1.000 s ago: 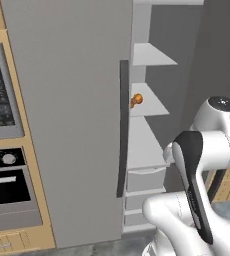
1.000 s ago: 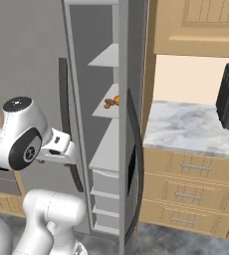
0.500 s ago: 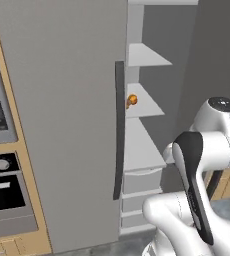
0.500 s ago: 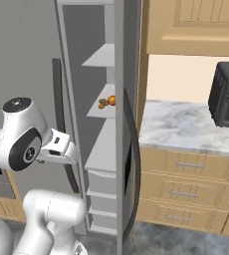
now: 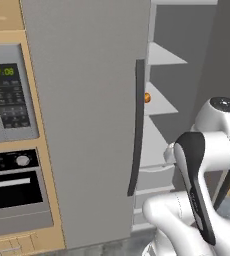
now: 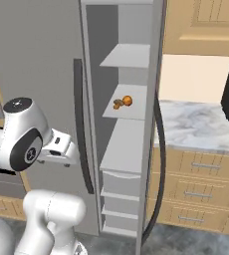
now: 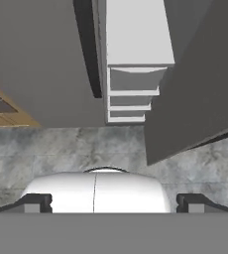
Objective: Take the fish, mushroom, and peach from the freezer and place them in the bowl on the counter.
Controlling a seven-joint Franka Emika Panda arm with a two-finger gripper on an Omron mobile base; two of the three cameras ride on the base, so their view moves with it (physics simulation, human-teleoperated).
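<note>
On the freezer (image 6: 121, 149) shelf sits the peach (image 6: 128, 100), well apart from the empty, wide-spread gripper (image 7: 114, 202)

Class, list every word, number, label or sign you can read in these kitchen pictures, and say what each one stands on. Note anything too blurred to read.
"12:08": green digits on the display of the microwave, in the left base view.
Keypad below that display: small pale marks, too blurred to read.
Oven control strip with its knob: no legible marking.
Freezer, counter, drawers: no text.
</note>
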